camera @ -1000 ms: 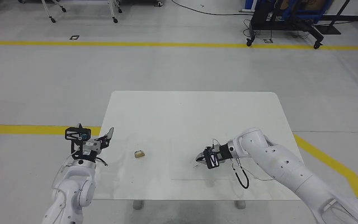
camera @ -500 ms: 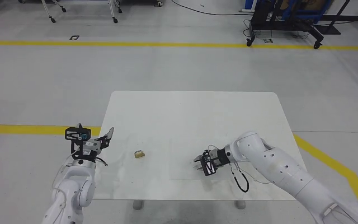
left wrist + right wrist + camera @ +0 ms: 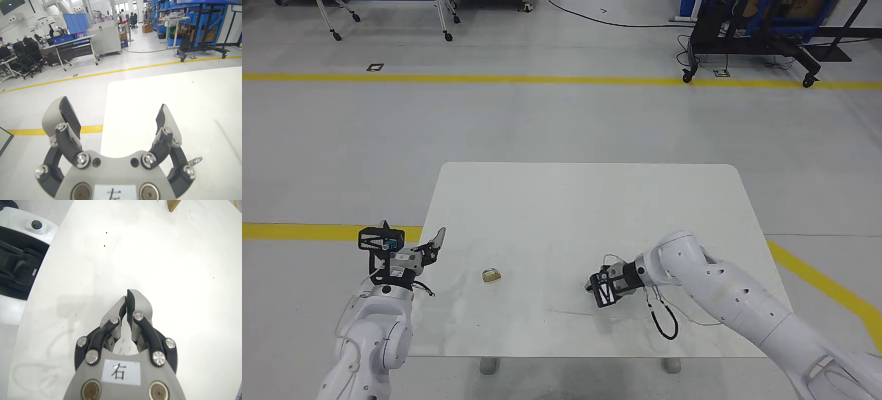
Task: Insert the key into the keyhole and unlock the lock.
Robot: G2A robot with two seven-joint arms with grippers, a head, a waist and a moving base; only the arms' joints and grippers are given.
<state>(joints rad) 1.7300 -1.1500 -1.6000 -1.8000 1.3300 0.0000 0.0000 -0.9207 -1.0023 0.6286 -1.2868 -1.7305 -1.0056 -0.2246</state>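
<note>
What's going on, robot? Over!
Left fingers open, at table edge. Right fingers shut, low over table. Padlock lying between them, untouched.

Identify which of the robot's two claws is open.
The left claw: it gapes wide with nothing held in it, whereas the right claw is pressed shut.

left claw [image 3: 113,106] wide open, nothing between the ribbed pads [image 3: 69,115]; sits at the bench [image 3: 170,94] edge, one finger over the floor [image 3: 47,98], other over bench. lock [image 3: 195,161] peeks out just beside the claw's base, mostly hidden
</note>
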